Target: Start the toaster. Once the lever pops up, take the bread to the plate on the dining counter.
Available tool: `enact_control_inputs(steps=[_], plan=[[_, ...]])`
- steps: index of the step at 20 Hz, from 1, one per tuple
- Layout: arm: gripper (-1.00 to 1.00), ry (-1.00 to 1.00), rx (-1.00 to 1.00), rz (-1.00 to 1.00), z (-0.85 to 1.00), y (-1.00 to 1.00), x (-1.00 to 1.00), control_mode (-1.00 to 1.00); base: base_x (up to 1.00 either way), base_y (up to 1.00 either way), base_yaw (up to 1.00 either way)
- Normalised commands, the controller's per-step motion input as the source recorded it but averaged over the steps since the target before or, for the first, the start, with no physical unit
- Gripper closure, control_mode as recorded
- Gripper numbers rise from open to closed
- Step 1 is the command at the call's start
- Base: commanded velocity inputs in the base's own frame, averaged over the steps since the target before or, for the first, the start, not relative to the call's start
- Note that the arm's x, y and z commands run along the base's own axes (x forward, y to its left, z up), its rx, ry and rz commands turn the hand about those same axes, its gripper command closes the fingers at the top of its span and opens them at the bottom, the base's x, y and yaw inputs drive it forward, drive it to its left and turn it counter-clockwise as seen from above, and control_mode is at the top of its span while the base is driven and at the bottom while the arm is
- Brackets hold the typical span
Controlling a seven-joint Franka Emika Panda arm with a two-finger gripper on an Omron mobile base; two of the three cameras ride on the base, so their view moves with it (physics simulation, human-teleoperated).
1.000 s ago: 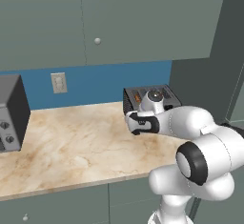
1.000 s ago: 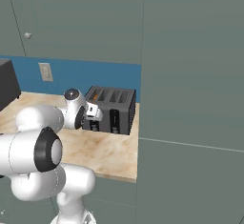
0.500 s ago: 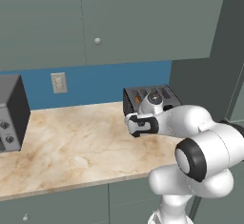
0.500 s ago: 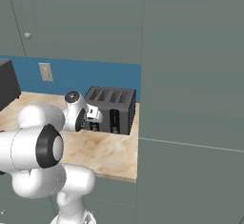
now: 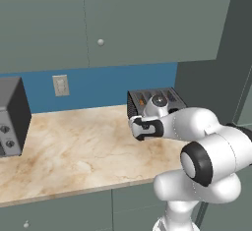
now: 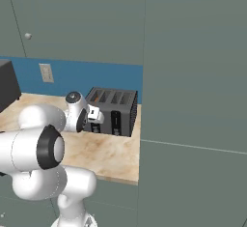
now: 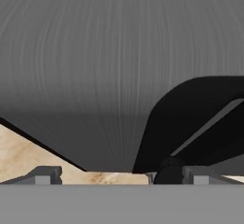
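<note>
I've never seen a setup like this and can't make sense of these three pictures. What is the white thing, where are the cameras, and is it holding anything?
The white thing is a robot arm in a computer-drawn kitchen. Two pictures come from cameras behind it, one to its left and one to its right. The third comes from a camera on its hand, pressed close to the toaster's grey front.

On the marbled counter stands a small dark toaster with something orange in its top slots. A larger grey oven box sits at the far left.

The tool is open and holds nothing; it sits right at the toaster's front.
</note>
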Motion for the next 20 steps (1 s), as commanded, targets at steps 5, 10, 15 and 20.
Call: enact_control_inputs(steps=[5, 10, 15, 20], plan=[[-1.0, 0.0, 0.0, 0.0, 0.0, 0.0, 0.0, -1.0, 0.0, 0.0, 0.0], [-1.0, 0.0, 0.0, 0.0, 0.02, 0.0, 0.0, -1.0, 0.0, 0.0, 0.0], [-1.0, 0.0, 0.0, 0.0, 0.06, 0.0, 0.0, -1.0, 0.0, 0.0, 0.0], [-1.0, 0.0, 0.0, 0.0, 0.05, 0.0, 0.0, -1.0, 0.0, 0.0, 0.0]])
